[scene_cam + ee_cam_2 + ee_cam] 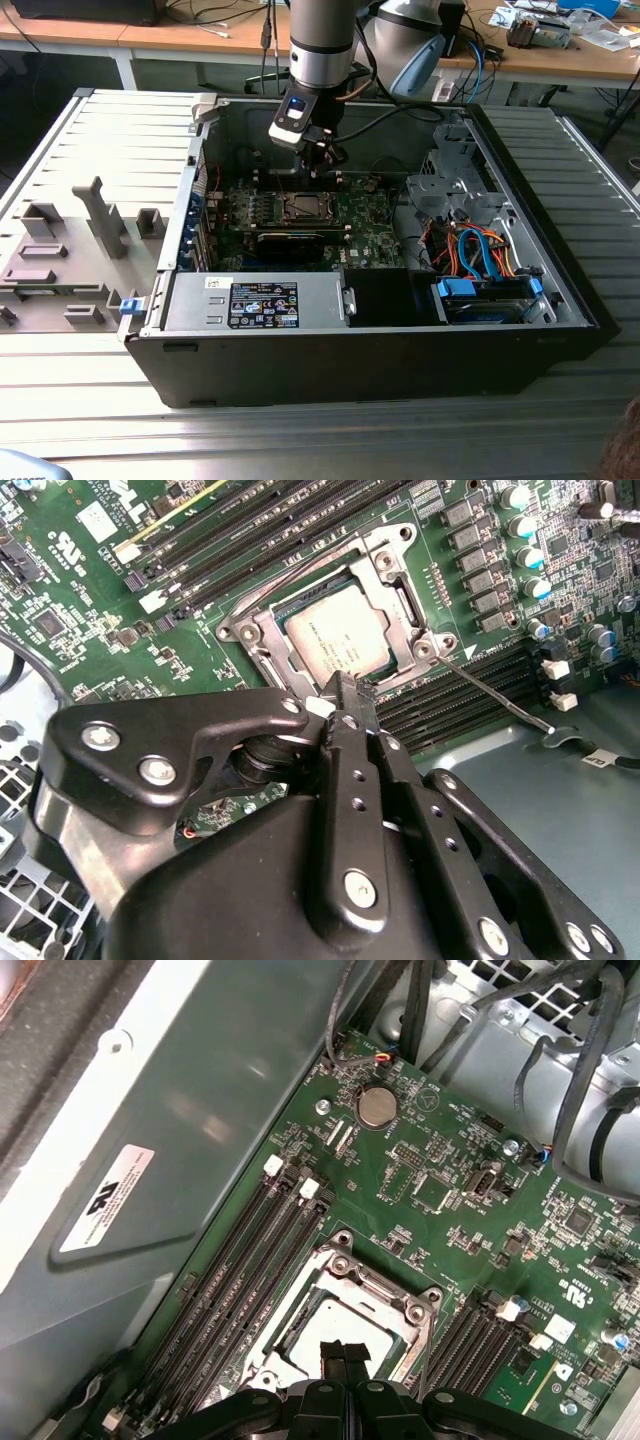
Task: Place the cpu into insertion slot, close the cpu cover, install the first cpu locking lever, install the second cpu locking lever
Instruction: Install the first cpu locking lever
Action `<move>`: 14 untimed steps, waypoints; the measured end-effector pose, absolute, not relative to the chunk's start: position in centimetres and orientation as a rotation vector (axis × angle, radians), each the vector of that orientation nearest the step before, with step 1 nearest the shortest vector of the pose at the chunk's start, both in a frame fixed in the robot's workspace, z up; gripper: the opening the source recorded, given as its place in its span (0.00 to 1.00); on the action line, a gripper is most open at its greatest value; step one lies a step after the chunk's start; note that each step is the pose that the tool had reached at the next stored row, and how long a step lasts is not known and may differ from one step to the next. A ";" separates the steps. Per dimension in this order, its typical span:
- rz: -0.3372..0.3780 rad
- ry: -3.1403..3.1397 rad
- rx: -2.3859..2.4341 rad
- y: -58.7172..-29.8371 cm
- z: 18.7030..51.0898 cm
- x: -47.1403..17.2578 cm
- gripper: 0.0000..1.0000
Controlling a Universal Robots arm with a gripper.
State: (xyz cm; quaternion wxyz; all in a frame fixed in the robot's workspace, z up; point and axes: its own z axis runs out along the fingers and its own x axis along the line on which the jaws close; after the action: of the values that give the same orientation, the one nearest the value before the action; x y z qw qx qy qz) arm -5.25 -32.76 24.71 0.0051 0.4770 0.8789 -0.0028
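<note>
The cpu (335, 640) lies flat in the insertion slot (410, 590) on the green board, its pale silver face up. The grey cpu cover (372, 568) appears to lie down around it as a frame. From one socket corner a thin metal lever (490, 685) runs out across the memory slots. My gripper (338, 692) is shut, with nothing visible between its black fingertips, and hovers over the chip's edge. In the first wrist view the gripper (345, 1352) is over the insertion slot (385, 1285). In the exterior view the gripper (325, 165) hangs just above the slot (300, 207).
The board sits deep in an open computer case (380, 350). Rows of black memory slots (250, 530) flank the socket. A long black card (290, 240) lies in front of it. The drive cage with coloured cables (480, 260) fills the exterior view's right. The case wall (200, 1110) stands close by.
</note>
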 end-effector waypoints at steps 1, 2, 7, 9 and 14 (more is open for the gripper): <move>-0.009 2.753 1.493 -32.8 24.7 -5.2 0.11; -0.009 2.753 1.492 -32.8 24.7 -5.2 0.11; -0.009 2.756 1.487 -32.8 24.7 -5.2 0.11; -0.009 2.757 1.485 -32.8 24.7 -5.2 0.11; -0.009 2.760 1.480 -32.8 24.7 -5.2 0.11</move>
State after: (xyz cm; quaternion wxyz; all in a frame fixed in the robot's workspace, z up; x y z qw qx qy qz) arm -5.25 -32.76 24.71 0.0052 0.4726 0.8813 -0.0028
